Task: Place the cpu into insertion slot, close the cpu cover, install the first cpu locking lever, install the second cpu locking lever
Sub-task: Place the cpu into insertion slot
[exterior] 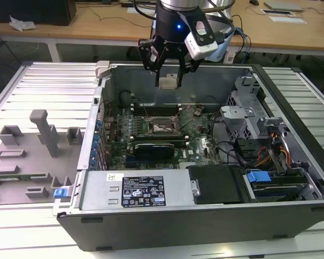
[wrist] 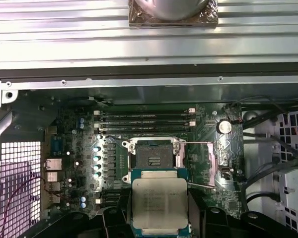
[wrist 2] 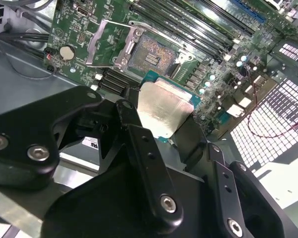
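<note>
My gripper (exterior: 168, 74) is clamped on the cpu (wrist: 159, 201) and holds it in the air above the open case (exterior: 205, 221), metal top facing the first wrist view. Beyond it the slot (wrist: 154, 156) lies bare, with the cover (wrist 2: 123, 60) swung open beside it. I judge nothing is seated yet: placing, closing and both levers are left.

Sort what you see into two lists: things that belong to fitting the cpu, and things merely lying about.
Job in hand:
gripper, holding the cpu
insertion slot, empty
cpu cover, open

Lying about:
memory sticks
coin cell
grey blocks beside the case
power supply
</note>
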You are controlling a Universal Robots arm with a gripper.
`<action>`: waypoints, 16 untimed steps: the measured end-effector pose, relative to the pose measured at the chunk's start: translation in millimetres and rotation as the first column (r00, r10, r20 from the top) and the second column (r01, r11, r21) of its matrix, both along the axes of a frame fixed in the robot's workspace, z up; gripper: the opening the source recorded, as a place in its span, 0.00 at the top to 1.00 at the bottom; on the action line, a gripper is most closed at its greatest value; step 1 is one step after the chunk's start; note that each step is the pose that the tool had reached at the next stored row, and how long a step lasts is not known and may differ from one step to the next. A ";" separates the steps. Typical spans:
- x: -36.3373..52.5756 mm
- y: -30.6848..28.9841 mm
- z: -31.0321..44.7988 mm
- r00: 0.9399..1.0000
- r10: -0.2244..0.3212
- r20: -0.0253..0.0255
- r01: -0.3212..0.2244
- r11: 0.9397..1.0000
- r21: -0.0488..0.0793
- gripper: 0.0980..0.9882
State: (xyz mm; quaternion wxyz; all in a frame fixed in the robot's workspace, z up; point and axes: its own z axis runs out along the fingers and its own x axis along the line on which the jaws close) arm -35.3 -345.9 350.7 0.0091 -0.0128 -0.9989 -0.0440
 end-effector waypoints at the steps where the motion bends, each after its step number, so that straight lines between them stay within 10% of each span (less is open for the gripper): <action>1: 0.0 0.0 -0.8 1.000 0.000 0.000 0.000 1.000 0.000 0.50; 16: -0.6 0.0 -22.7 1.000 0.000 0.000 0.000 1.000 0.000 0.50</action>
